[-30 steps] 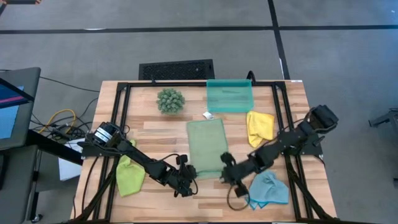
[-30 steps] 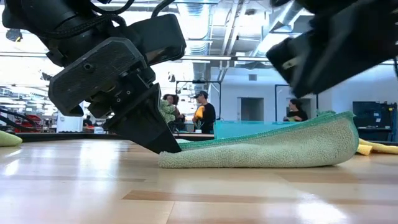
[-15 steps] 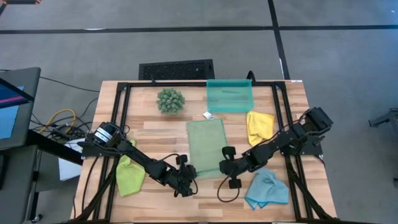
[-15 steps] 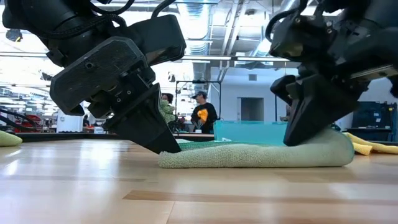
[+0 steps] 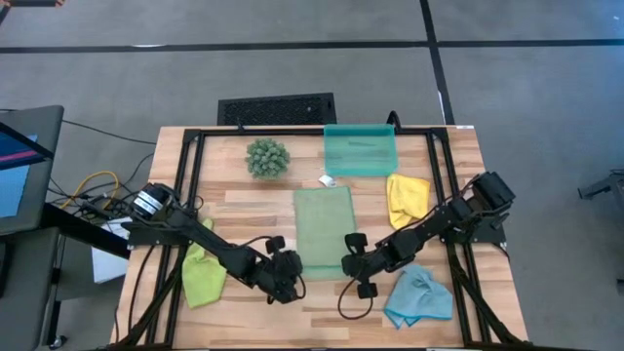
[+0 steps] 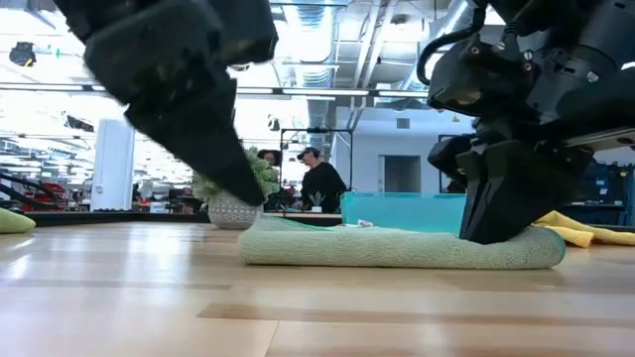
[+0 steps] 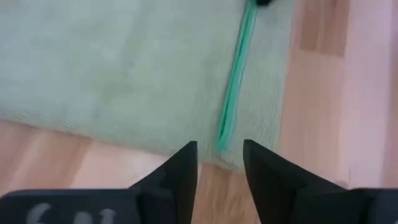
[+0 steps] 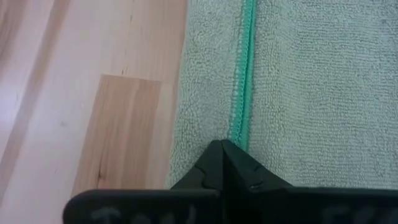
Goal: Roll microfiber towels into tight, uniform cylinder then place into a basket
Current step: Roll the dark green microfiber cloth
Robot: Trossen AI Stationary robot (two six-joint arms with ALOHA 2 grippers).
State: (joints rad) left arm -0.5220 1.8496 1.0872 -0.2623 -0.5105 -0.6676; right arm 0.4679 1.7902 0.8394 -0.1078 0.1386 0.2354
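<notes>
The flat sage green microfiber towel (image 5: 324, 232) lies mid-frame below the translucent teal plastic basket (image 5: 361, 152). The right gripper (image 5: 353, 264) pinches its lower right corner; the left gripper (image 5: 290, 278) hangs apart, so rolling may skew

The whole table (image 5: 244, 210) is seen from straight overhead. It is crossed level at board height, close behind both grippers. Each wrist lens is pointed past its own fingers, very near the sage green towel (image 5: 324, 229), which is shared by all four views.
</notes>
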